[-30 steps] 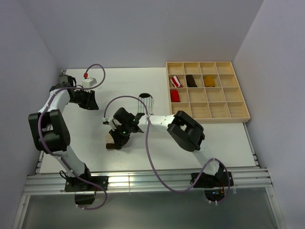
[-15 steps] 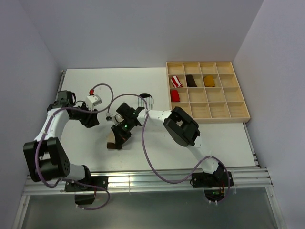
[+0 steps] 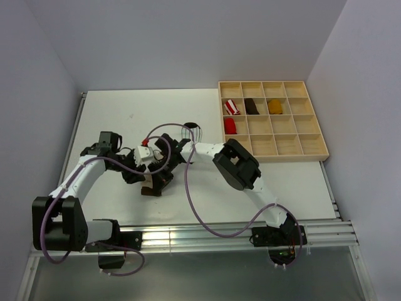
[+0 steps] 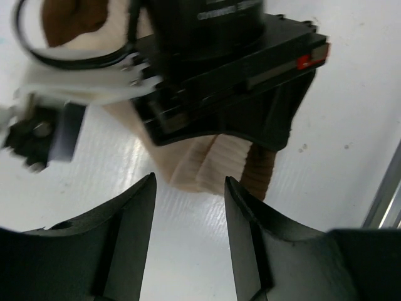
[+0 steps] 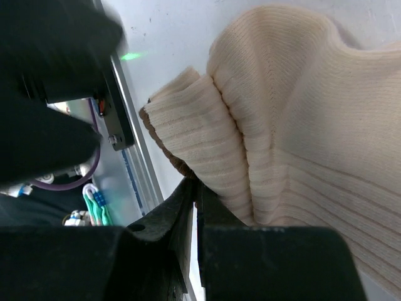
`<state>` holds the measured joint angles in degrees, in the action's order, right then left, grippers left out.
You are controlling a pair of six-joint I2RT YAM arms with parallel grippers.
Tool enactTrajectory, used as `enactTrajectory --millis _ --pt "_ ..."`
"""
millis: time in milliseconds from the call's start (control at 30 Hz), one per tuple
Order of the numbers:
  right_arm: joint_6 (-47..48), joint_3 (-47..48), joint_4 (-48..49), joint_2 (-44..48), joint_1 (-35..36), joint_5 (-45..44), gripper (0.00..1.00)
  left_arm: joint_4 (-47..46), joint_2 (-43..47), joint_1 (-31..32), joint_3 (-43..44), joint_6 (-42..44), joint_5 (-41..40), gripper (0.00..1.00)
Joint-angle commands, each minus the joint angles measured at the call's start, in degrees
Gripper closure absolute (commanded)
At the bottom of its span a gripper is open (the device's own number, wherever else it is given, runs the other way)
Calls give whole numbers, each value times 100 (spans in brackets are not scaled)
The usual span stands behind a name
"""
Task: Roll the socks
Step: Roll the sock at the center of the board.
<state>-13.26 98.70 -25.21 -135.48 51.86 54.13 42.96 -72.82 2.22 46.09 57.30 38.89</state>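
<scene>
The cream sock [image 3: 149,189] with brown band lies folded near the table's middle front. In the right wrist view its ribbed cream folds [image 5: 282,125] fill the right part of the frame. My right gripper [image 3: 158,178] is shut, pinching the sock's edge [image 5: 197,194]. My left gripper [image 3: 135,174] is open and empty just left of the sock. In the left wrist view its jaws [image 4: 188,213] point at the sock's cream end [image 4: 207,166] and brown band [image 4: 262,170], with the right gripper's black body [image 4: 219,63] over the sock. The white striped sock [image 3: 193,134] lies behind, partly hidden by the right arm.
A wooden compartment tray [image 3: 288,145] stands at the back right. It holds a red-and-white striped bundle [image 3: 232,105], a dark brown one [image 3: 251,106], a mustard one [image 3: 274,106] and a red one [image 3: 230,126]. The table's metal front rail [image 3: 188,238] runs along the near edge.
My left arm has swung from the back left corner to the middle, ending beside the cream sock. My right gripper has stayed on the sock.
</scene>
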Motion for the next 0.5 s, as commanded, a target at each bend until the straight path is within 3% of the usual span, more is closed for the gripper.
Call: enactTrajectory --millis 0,467 --pt "-37 203 -186 -189 -53 45 97 64 40 304 -65 229 -48 48" --pt "-107 247 -133 -216 -79 63 97 19 -602 516 -38 97 -163 55"
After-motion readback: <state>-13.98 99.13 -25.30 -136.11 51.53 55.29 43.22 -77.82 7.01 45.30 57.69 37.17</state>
